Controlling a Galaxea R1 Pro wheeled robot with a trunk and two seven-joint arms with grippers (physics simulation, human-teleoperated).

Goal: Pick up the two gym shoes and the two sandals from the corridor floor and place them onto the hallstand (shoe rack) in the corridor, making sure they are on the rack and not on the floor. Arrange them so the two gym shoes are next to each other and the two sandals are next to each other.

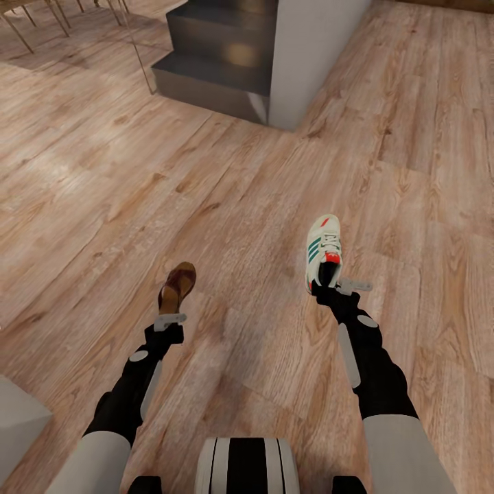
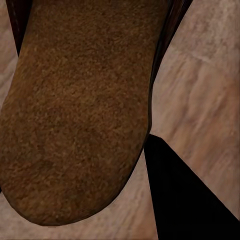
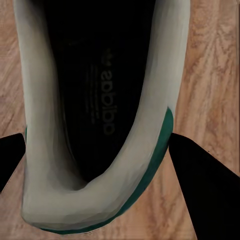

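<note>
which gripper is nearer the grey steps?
Right, marginally. The left gripper, shut on a sandal, sits below the grey steps; the right gripper, holding a gym shoe, sits below and further right.

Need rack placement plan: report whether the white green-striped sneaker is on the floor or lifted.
Lifted: the white green-striped sneaker hangs from the right gripper, clamped at its heel.

One sandal (image 1: 178, 287); one gym shoe (image 1: 324, 252)

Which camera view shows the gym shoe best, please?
The head view: the whole gym shoe shows there, with green stripes and red accents, at the right gripper above the floor. The right wrist view shows its heel opening and dark insole close up.
</note>
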